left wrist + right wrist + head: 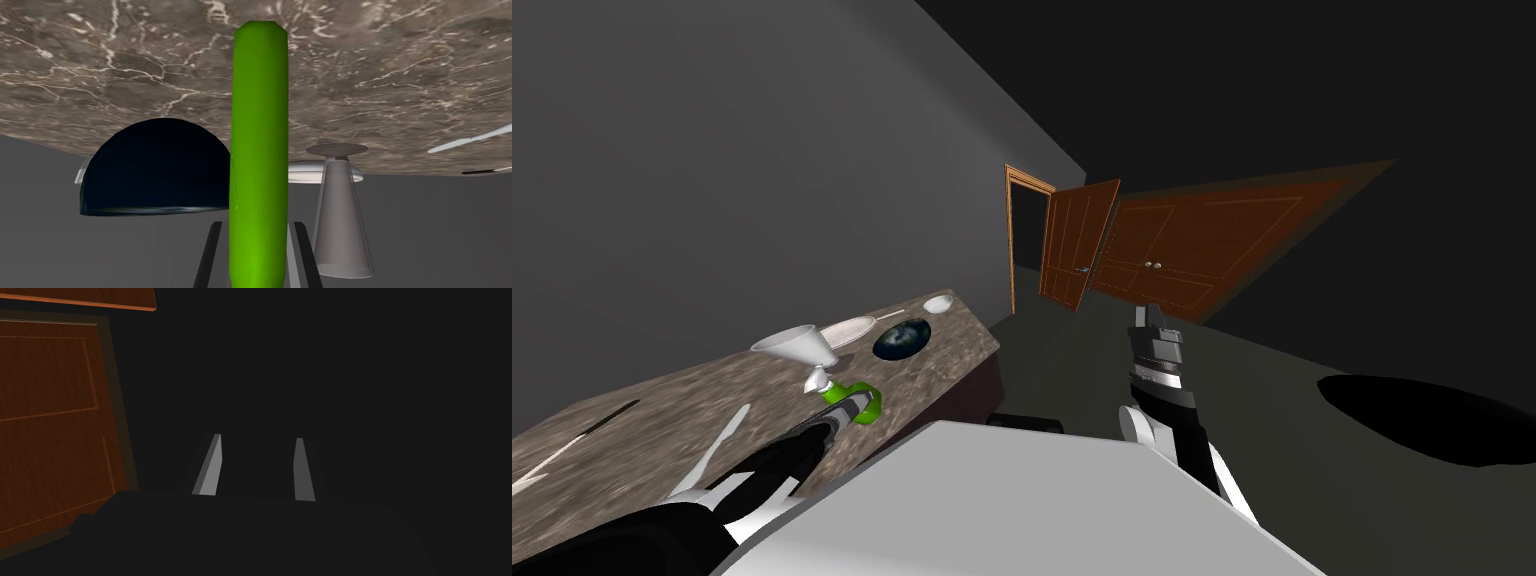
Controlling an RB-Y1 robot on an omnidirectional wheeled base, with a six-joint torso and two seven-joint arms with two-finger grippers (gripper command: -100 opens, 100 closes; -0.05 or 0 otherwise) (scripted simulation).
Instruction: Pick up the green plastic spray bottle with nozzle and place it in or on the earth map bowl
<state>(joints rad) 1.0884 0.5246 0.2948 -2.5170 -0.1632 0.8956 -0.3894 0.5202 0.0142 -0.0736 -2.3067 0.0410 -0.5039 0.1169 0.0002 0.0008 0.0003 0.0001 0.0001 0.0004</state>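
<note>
Left wrist view: gripped slim bright green plastic spray bottle between left gripper fingers near brown marbled counter edge, likely for carrying; spotted dark blue globe-patterned bowl just beyond; held right gripper spread, idle.

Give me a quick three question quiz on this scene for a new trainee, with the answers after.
1. True or false: the left hand is shut on the green spray bottle.
2. The dark blue bowl stands on: A a stool, B the marbled counter, C a shelf.
3. Fill in: the fingers of the right hand stand ___.
Key: 1 true; 2 B; 3 open.
</note>
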